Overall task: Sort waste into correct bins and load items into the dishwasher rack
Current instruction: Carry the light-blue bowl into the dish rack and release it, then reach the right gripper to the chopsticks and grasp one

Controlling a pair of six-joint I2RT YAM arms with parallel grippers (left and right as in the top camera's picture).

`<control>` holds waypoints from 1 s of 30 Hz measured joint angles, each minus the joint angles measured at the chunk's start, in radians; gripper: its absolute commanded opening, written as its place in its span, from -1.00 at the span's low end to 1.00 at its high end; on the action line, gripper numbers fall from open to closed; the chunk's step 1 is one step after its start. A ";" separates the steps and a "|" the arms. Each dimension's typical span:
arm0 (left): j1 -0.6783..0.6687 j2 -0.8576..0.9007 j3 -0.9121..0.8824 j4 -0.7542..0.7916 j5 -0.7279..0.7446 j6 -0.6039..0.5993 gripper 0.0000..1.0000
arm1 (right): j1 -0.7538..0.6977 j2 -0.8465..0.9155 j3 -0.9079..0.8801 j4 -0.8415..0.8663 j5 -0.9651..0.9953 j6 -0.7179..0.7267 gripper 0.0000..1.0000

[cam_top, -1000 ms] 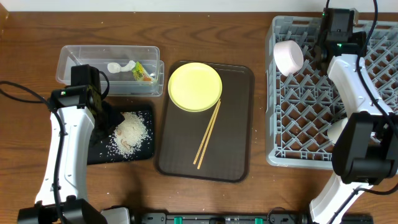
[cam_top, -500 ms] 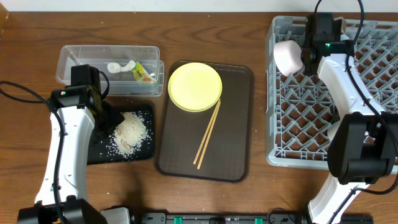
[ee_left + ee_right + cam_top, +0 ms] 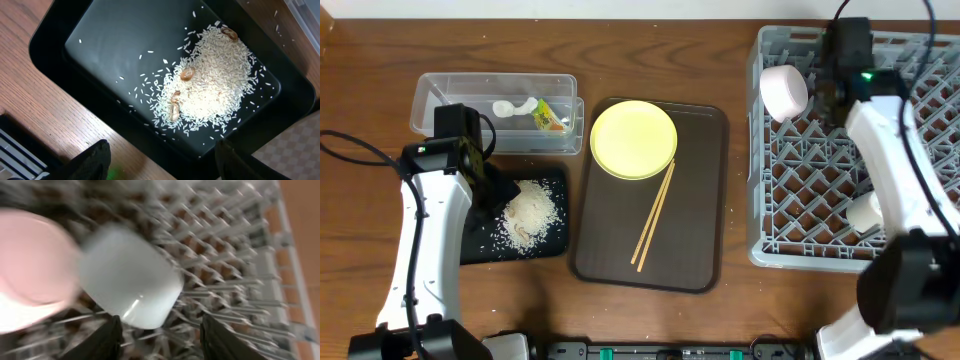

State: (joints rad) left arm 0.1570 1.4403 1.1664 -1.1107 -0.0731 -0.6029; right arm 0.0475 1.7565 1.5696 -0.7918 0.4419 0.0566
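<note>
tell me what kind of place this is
Probably a robot test bench staged as a dish-clearing station: a grey dishwasher rack, a brown serving tray with a yellow plate and chopsticks, and rice in a black tray.

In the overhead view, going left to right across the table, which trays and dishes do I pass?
Shallow black rectangular tray → round yellow plate → white-pinkish bowl → small white vessel
</note>
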 measured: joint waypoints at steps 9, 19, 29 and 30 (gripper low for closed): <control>0.000 0.000 0.000 0.000 0.000 0.000 0.40 | 0.029 -0.090 0.000 -0.071 -0.515 0.012 0.00; 0.000 0.000 0.000 0.000 0.000 0.000 0.40 | 0.258 -0.080 -0.045 -0.130 -0.655 0.031 0.06; 0.000 0.000 0.000 -0.009 0.000 0.000 0.40 | 0.513 -0.057 -0.259 -0.013 -0.669 0.202 -0.01; 0.000 0.000 0.000 -0.011 0.000 0.000 0.40 | 0.533 -0.055 -0.280 0.005 -0.663 0.224 -0.01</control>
State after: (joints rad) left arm 0.1570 1.4403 1.1664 -1.1221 -0.0731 -0.6029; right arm 0.5808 1.7016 1.2900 -0.7872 -0.2214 0.2810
